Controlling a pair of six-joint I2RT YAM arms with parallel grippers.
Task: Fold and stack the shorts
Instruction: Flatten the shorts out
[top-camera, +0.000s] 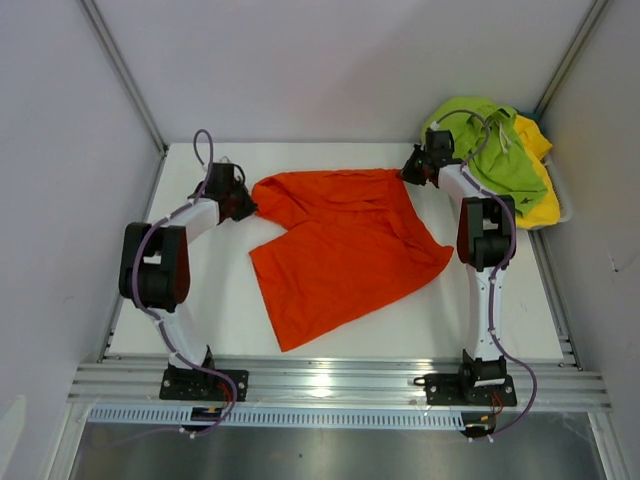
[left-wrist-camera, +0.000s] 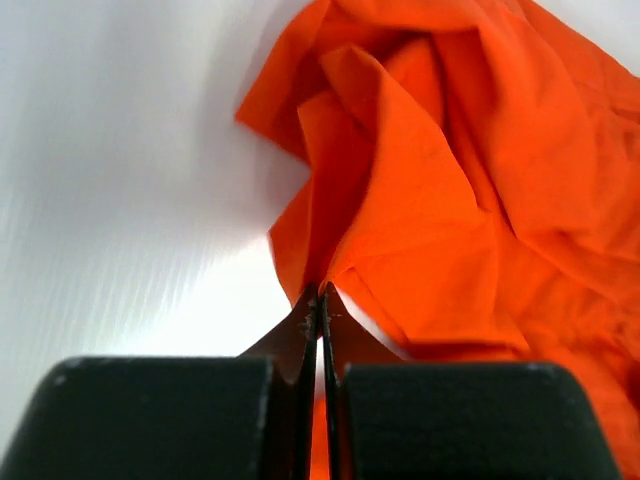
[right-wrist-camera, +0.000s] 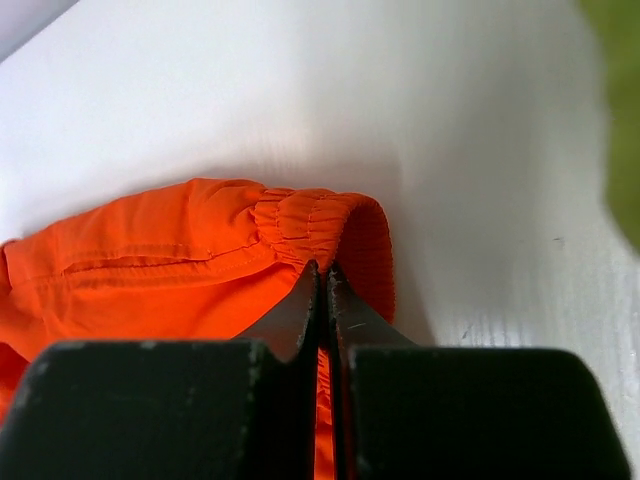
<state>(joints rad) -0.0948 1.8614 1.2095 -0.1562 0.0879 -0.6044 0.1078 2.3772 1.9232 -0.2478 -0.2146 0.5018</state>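
Orange shorts (top-camera: 345, 250) spread across the middle of the table (top-camera: 235, 312). The left arm (top-camera: 155, 265) and right arm (top-camera: 487, 232) flank them, elbows bent outward. Bare table lies open at lower left, lower right and along the upper edge. Heaped green shorts (top-camera: 512, 165) and yellow shorts (top-camera: 545, 205) block the upper right; their height is hard to judge.

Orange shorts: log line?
left gripper: shut on orange shorts | right gripper: shut on waistband | lime green shorts, yellow shorts: piled right

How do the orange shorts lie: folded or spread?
Spread: the orange shorts lie flat across the table, with no fold made, rumpled only near the left fingers.
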